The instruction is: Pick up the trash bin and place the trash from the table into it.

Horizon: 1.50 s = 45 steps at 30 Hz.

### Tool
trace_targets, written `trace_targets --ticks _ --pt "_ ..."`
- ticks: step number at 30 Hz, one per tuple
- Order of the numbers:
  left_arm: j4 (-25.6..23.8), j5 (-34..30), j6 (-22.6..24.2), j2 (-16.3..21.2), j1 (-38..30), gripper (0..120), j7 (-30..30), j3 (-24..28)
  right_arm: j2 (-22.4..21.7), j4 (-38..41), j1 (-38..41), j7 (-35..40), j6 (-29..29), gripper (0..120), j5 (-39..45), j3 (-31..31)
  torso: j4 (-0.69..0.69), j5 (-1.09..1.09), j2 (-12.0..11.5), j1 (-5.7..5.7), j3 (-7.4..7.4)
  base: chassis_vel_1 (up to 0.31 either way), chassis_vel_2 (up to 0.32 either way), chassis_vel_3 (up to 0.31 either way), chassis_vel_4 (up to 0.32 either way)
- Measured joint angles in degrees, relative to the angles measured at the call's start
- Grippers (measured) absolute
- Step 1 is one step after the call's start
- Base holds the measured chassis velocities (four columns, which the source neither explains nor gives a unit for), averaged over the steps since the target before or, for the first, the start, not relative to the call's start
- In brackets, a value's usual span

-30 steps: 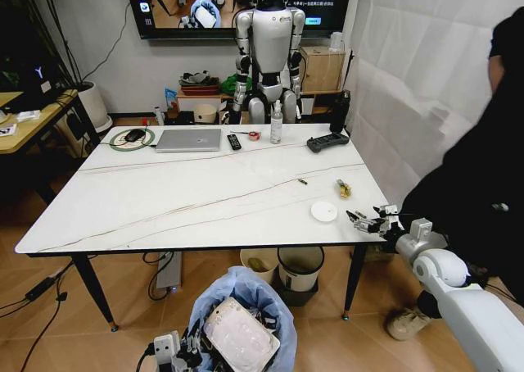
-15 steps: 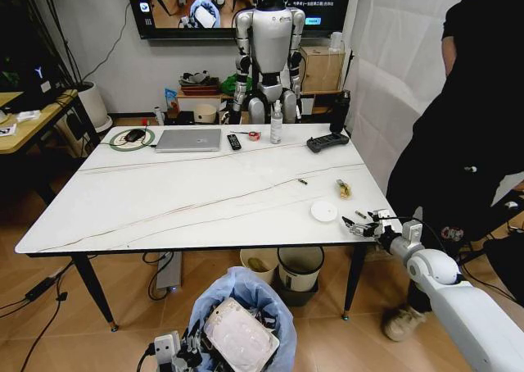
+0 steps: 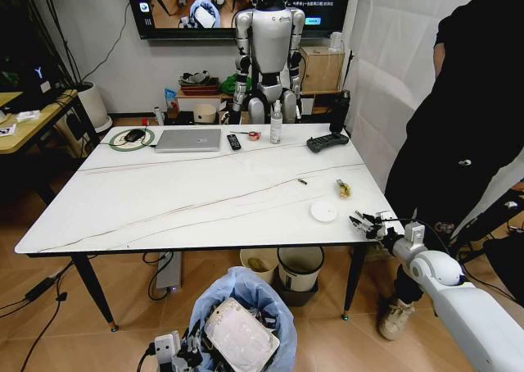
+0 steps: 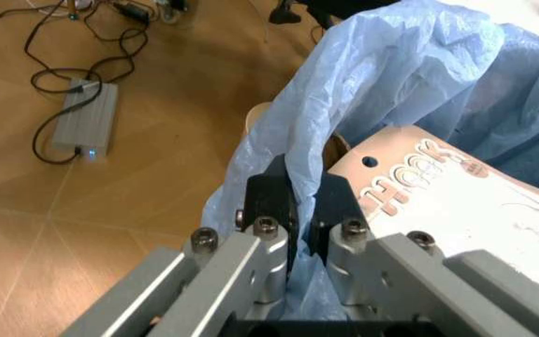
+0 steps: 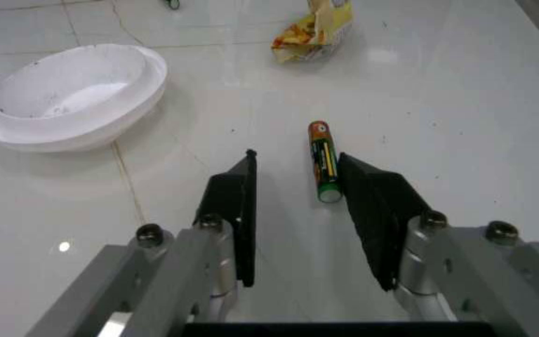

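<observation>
Firstly, from the head view: right gripper [image 3: 366,222] stretched out low over the near right corner of the table [image 3: 188,196], close to its front edge, fingers apart, just beside the small white plate [image 3: 324,211]; yellow wrapper [image 3: 344,189] a little farther back. Trash bin [image 3: 242,319] held up off the floor in front of the table's near edge, blue bag puffing over the rim and a flat white packet [image 3: 240,336] lying on top, so kept handy, probably, for whatever comes off the table next. Left gripper [image 3: 182,349] low at the bin's left side.

Next, the left wrist view: left gripper [image 4: 299,209] clenched on a fold of the bin's blue bag [image 4: 391,77] at the rim, dark fingers pinching the plastic between them — the grip that carries the bin. Printed white packet [image 4: 457,203] resting inside against the bag. Grey power brick [image 4: 89,118] and cables on the wooden floor beyond.

Lastly, the right wrist view: right gripper [image 5: 311,214] closing, jaws partly open and holding nothing, straddling the line of a small battery [image 5: 323,170] lying on the marble, nearer the right-hand finger; apparently lined up for a pinch on it. White plate [image 5: 75,96] off to one side, crumpled yellow wrapper [image 5: 316,34] beyond the battery
</observation>
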Motion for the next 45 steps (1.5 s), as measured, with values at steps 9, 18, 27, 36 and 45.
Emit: trace_targets --ticks 9,18,27,36,45 --pt "-0.5 0.0 0.0 0.1 0.0 0 0.0 0.1 -0.4 1.4 -1.2 -0.3 0.2 0 -1.3 -0.2 0.0 -0.01 0.0 0.0 0.0 0.0 0.0 0.0 0.0" --pt "-0.9 -0.3 0.1 0.7 0.0 0 0.0 0.1 -0.8 4.9 -3.1 0.0 -0.3 0 -0.5 0.9 0.0 0.0 0.0 0.0 0.0 0.0 0.0 0.0 0.0" --pt "-0.9 -1.2 0.1 0.9 -0.2 0 0.0 0.0 -2.4 17.6 -6.4 0.8 -1.6 0 5.9 5.0 0.0 -0.01 0.0 0.0 0.0 0.0 0.0 0.0 0.0" --pt "-2.7 -1.9 0.4 1.2 0.0 0 0.0 -0.7 -4.2 31.3 -12.2 0.6 -0.8 0 12.6 6.3 0.0 -0.01 0.0 0.0 0.0 0.0 0.0 0.0 0.0" --pt "-3.1 -2.0 0.4 1.2 0.3 0 0.0 -0.9 -5.6 39.6 -15.9 -0.1 1.2 0 15.0 2.1 0.0 0.0 0.0 -0.01 0.0 0.0 0.0 0.0 0.0"
